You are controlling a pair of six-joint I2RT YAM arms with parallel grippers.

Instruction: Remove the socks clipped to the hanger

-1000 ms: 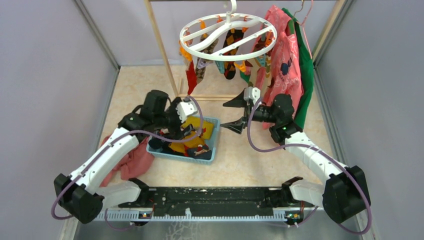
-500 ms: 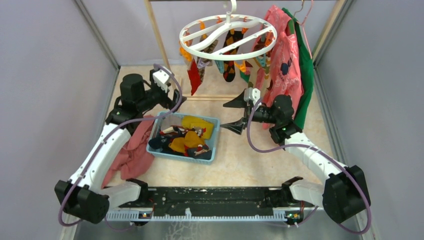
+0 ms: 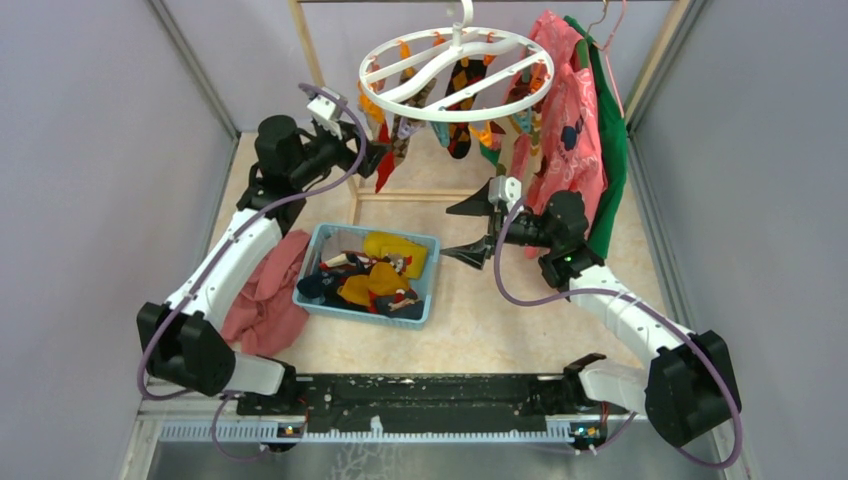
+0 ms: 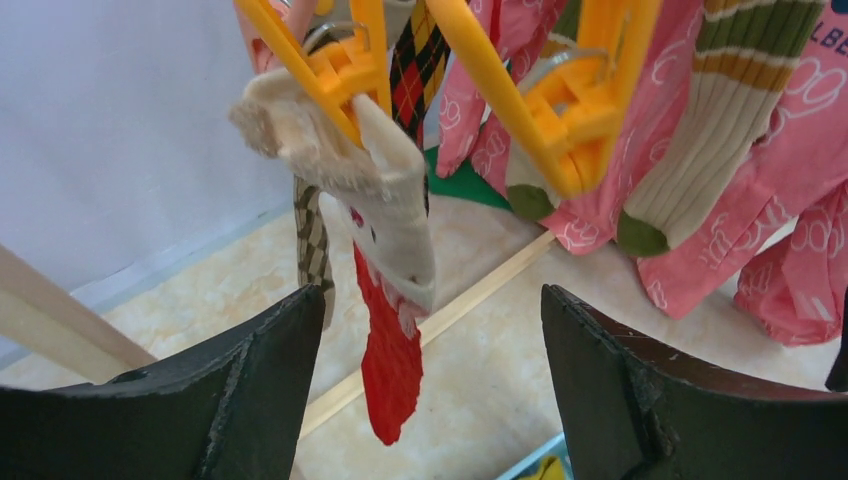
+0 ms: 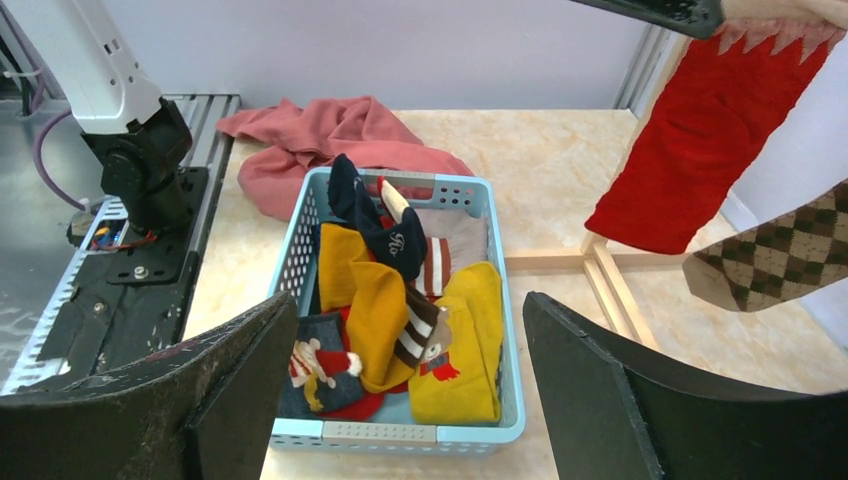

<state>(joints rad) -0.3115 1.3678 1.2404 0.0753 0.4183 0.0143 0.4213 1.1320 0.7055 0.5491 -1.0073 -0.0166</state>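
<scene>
The white ring hanger (image 3: 455,75) hangs at the back with several socks on orange clips (image 4: 340,70). A red sock with a cream cuff (image 4: 392,370) hangs from the left clip, also in the top view (image 3: 384,165). An argyle sock (image 4: 415,75) hangs behind it, and striped cream socks (image 4: 700,150) hang to the right. My left gripper (image 3: 372,155) is open and empty. Its jaws (image 4: 430,380) stand wide on either side of the red sock's toe, not touching it. My right gripper (image 3: 450,232) is open and empty, right of the basket and below the hanger.
A light blue basket (image 3: 312,293) holds several socks, also in the right wrist view (image 5: 400,432). A pinkish-red cloth heap (image 3: 265,300) lies left of it. Pink (image 3: 570,110) and green (image 3: 612,150) garments hang at the right. A wooden rack post (image 3: 325,90) and floor bar (image 3: 420,195) stand under the hanger.
My left arm rose from over the basket and swung back to the hanger's left side, jaws open at the red sock. The right arm has not moved.
</scene>
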